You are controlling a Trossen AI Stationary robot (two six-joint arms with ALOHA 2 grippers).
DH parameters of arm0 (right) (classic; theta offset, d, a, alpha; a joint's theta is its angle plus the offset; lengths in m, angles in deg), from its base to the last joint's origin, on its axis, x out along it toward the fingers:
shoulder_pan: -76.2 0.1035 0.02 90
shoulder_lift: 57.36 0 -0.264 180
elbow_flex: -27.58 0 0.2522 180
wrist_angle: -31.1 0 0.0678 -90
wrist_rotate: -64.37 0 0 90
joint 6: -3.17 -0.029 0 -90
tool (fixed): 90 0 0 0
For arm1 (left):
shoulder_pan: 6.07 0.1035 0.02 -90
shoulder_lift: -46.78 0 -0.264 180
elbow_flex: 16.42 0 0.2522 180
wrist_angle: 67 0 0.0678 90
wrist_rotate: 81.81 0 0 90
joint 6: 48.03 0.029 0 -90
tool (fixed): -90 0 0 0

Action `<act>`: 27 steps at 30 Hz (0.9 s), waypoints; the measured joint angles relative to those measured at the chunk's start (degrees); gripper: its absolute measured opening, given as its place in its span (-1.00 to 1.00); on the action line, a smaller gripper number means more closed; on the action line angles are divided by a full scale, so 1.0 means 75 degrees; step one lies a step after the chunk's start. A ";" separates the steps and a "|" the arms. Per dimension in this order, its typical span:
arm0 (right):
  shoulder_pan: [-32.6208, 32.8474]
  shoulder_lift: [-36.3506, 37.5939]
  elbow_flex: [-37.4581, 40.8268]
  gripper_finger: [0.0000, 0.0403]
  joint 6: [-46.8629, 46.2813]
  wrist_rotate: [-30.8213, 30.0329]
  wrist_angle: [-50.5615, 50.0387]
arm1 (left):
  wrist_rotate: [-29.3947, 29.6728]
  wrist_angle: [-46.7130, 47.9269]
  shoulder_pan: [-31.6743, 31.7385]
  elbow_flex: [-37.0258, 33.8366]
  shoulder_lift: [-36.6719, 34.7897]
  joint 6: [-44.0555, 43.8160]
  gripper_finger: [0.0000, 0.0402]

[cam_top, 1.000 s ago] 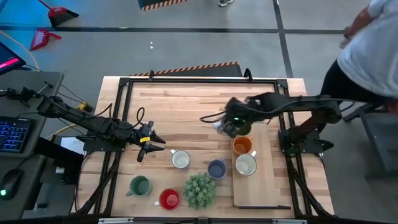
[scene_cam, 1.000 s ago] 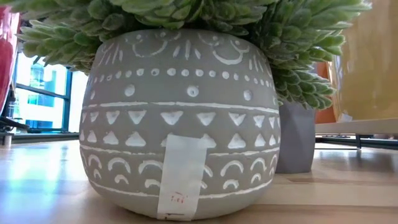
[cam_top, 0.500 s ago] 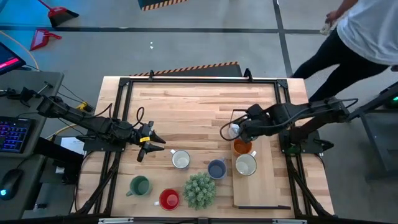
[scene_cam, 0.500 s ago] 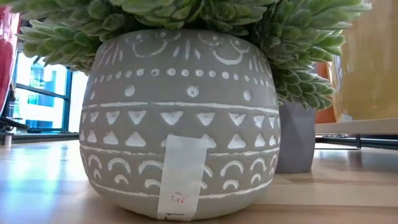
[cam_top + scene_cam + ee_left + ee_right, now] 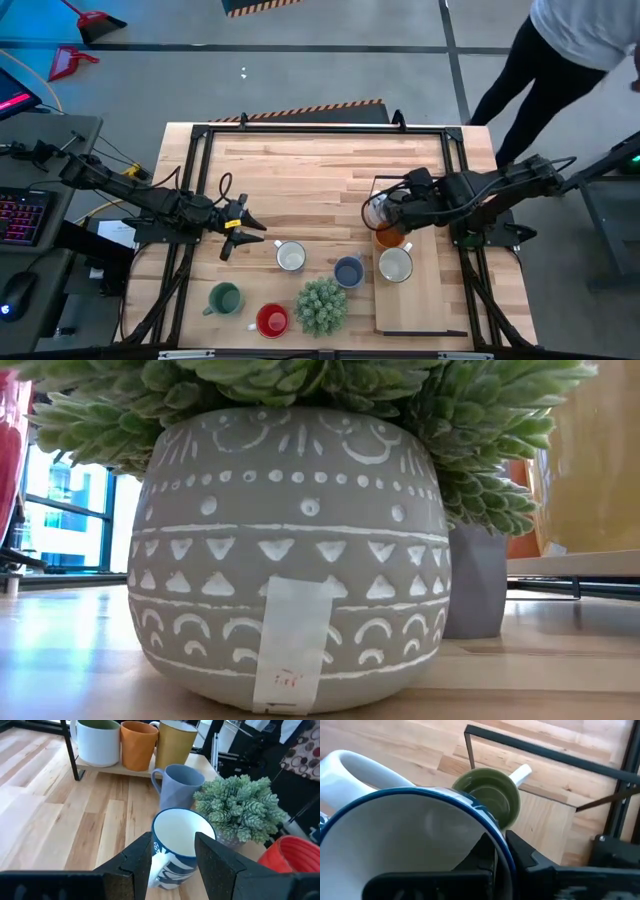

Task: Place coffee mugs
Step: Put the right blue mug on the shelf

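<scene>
My right gripper (image 5: pixel 390 212) is shut on a white mug with a blue rim (image 5: pixel 410 840), held over the far end of the wooden board (image 5: pixel 425 300). Just below it a white mug with an olive-green inside (image 5: pixel 487 802) stands on the board. An orange mug (image 5: pixel 389 236) and a yellowish mug (image 5: pixel 395 265) stand on the board too. On the table stand a white patterned mug (image 5: pixel 180 840), a blue-grey mug (image 5: pixel 348 271), a green mug (image 5: pixel 225 298) and a red mug (image 5: pixel 271 320). My left gripper (image 5: pixel 245 228) is open, short of the white patterned mug. My right gripper holds the blue-rimmed mug by its wall at the rim (image 5: pixel 496 851), one finger inside the mug and one outside. The fingers slant steeply down from above. The mug is lifted clear of the board and tilted, its mouth turned toward the wrist camera.
A spiky green plant in a grey patterned pot (image 5: pixel 321 305) stands near the front edge between the red and blue-grey mugs. A black frame (image 5: pixel 300 130) runs around the table. A person (image 5: pixel 560 50) walks beyond the far right corner.
My right gripper has carried the blue-rimmed mug a little toward the table's right edge, over the board's far end, and has rolled its wrist, turning the mug about. The person at the far right has moved farther off.
</scene>
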 joint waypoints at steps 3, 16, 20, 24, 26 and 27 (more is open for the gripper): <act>-0.0025 0.0024 0.0000 -1.00 -0.0228 0.0089 0.0000 | -0.0250 0.0006 0.0000 0.0000 0.0000 0.0167 -0.33; 0.0314 0.0470 -0.0203 -1.00 0.0180 0.0937 -0.0009 | -0.1238 0.0627 0.0003 0.0000 0.0002 0.0635 -0.33; 0.0717 0.0687 -0.0568 -1.00 0.0765 0.0937 -0.0005 | -0.1159 0.0593 0.0138 0.0000 0.0002 0.0643 -0.33; 0.1205 0.0913 -0.0965 -1.00 0.1232 0.0960 -0.0007 | -0.1077 0.0552 0.0443 0.0059 0.0002 0.0634 -0.33; 0.1453 0.0952 -0.1120 -1.00 0.1281 0.1099 -0.0003 | -0.1074 0.0492 0.0626 0.0123 -0.0001 0.0634 -0.33; 0.1585 0.0952 -0.1158 -1.00 0.1304 0.1187 0.0000 | -0.1071 0.0500 0.0716 0.0165 -0.0001 0.0634 -0.33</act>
